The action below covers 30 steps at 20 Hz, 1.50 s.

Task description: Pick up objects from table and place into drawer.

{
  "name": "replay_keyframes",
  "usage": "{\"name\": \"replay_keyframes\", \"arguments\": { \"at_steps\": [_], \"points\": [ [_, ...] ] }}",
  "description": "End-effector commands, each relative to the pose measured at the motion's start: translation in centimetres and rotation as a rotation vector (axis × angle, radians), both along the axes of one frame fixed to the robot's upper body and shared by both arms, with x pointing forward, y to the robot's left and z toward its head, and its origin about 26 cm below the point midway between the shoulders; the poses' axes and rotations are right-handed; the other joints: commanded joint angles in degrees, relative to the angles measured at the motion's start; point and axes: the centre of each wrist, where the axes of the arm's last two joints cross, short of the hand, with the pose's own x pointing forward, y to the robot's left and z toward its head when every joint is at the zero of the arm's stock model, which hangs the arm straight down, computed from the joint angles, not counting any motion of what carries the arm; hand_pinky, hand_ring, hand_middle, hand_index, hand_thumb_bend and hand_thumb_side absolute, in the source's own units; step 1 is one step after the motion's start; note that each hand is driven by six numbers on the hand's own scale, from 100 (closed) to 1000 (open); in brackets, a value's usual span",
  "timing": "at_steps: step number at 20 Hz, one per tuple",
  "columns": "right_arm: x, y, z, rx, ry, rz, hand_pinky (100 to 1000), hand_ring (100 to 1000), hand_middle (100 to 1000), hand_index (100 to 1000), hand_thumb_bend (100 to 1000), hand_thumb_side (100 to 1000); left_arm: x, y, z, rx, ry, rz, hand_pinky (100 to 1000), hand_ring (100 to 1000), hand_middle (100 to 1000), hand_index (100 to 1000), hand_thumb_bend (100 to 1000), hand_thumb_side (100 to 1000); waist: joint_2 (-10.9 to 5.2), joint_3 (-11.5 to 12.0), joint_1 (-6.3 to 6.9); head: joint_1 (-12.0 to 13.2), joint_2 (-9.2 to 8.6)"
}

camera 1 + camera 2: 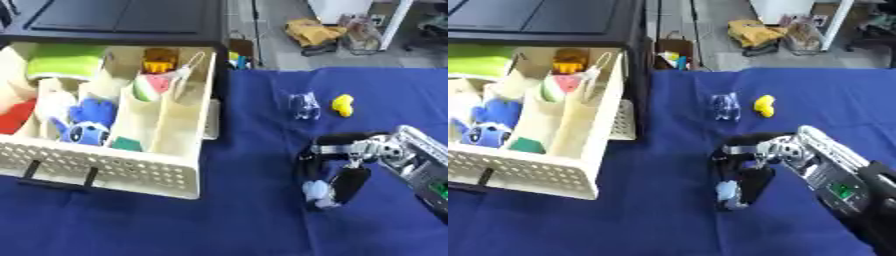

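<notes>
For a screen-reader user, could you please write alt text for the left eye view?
The robot's right hand curls around a small pale blue object on a blue-covered table. To its left, an open white drawer holds toys including a blue plush. A yellow toy and a clear object lie behind the hand.

counter [262,215]: covered in matt blue cloth | drawer [105,170]: perforated cream plastic | right hand [350,165]: black with glossy silver metal | clear item [304,105]: transparent plastic
</notes>
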Motion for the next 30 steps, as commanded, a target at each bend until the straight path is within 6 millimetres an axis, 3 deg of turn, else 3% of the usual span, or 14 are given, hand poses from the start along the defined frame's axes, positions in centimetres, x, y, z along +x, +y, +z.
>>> {"name": "replay_keyframes", "arguments": {
  "at_steps": [1, 21, 30],
  "points": [
    [-0.1, -1.4, 0.2, -0.044, 0.013, -0.036, 756, 846, 595, 788, 538, 245, -0.4, 0.0, 0.6, 0.016, -0.025, 0.003, 368, 469, 572, 732, 299, 1000, -0.91, -0.2, 0.15, 0.0, -0.72],
    [-1.1, -2.2, 2.1, -0.042, -0.067, -0.058, 757, 848, 592, 767, 526, 276, -0.4, 0.1, 0.6, 0.025, -0.02, 0.007, 367, 469, 572, 732, 296, 1000, -0.87, -0.9, 0.23, 0.0, -0.59],
    [-2.2, -1.7, 3.3, -0.106, -0.15, -0.03, 752, 836, 612, 740, 445, 308, -0.4, 0.1, 0.6, 0.027, -0.018, 0.007, 367, 469, 573, 733, 296, 1000, -0.91, -1.0, 0.09, 0.0, -0.6]
  ]
}}
